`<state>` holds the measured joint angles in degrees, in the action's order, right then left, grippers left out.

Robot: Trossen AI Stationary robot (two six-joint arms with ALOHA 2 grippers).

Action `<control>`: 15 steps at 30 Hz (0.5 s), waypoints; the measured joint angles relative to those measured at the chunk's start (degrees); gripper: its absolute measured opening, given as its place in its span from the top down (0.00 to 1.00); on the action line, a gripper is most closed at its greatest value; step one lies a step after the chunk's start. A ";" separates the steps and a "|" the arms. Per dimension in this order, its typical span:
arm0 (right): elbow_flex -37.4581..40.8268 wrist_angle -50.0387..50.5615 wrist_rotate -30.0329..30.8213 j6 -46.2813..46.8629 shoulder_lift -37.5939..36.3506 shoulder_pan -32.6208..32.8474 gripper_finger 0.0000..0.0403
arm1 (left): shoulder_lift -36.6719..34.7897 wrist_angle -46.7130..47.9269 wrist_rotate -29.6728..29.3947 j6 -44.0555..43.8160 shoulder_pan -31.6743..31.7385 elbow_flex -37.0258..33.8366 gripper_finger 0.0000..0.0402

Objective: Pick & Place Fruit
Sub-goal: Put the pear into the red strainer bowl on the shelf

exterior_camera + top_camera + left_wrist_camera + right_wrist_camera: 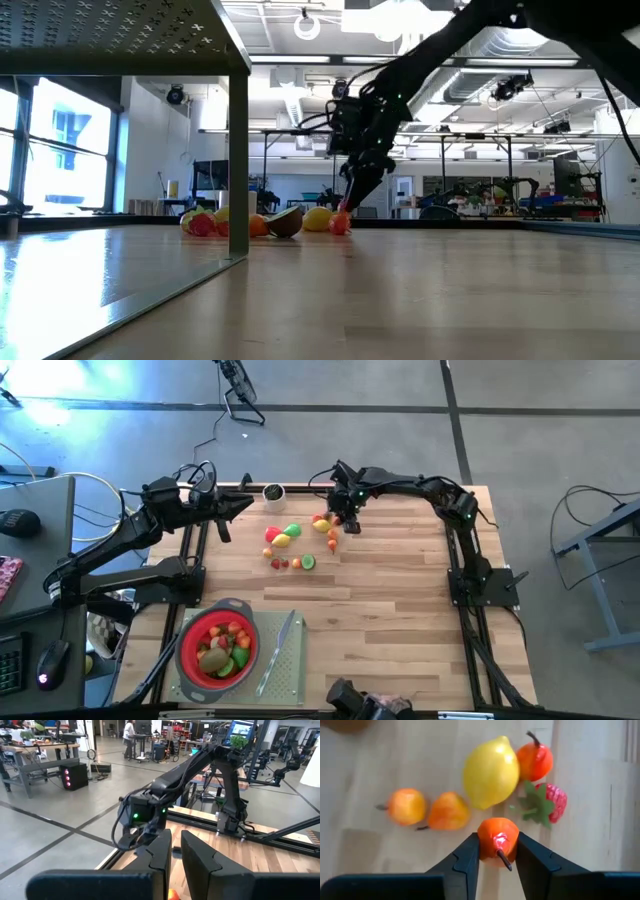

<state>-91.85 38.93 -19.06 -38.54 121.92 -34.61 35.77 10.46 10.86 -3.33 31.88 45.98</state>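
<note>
Small toy fruits lie loose on the wooden table (400,570): one cluster (285,538) in the middle at the far side, a few more (333,540) to its right. My right gripper (341,518) slants down over that right group, shut on a small orange fruit (497,839) with a dark stem. Below it lie a lemon (491,772), a strawberry (551,802) and several orange fruits. My left gripper (243,506) waits raised and level at the far left, shut on nothing. More fruit fills the red strainer (186,650). My right gripper pinches the orange fruit's two opposite sides (482,842) between its two fingers, the stem pointing back toward the wrist. The fingers slant down from the table's far right. In the low view the fruit (345,208) hangs just clear of the table.
The strainer stands on a grey mat (288,682) at the near left, with a slim knife (279,652) lying beside it. A small white cup (273,492) stands at the far edge. The table's right half is bare wood.
</note>
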 joint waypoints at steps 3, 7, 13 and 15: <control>0.00 1.51 -2.61 0.09 -1.86 0.03 0.75 | 0.00 -0.02 0.01 0.00 0.00 0.00 0.90; 0.00 2.15 -6.25 3.34 -4.77 0.17 0.75 | 0.00 -0.05 0.02 0.00 0.00 0.01 0.90; 0.00 1.68 -9.68 7.42 -9.53 0.51 0.75 | 0.39 -0.22 0.00 -0.61 0.00 0.04 0.89; 0.00 1.32 -9.76 7.49 -11.42 0.92 0.75 | 0.89 -0.31 -0.90 -2.24 0.00 0.04 0.86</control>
<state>-91.85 40.24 -28.82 -31.05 110.49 -33.69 36.66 10.14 9.96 -5.57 31.88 46.02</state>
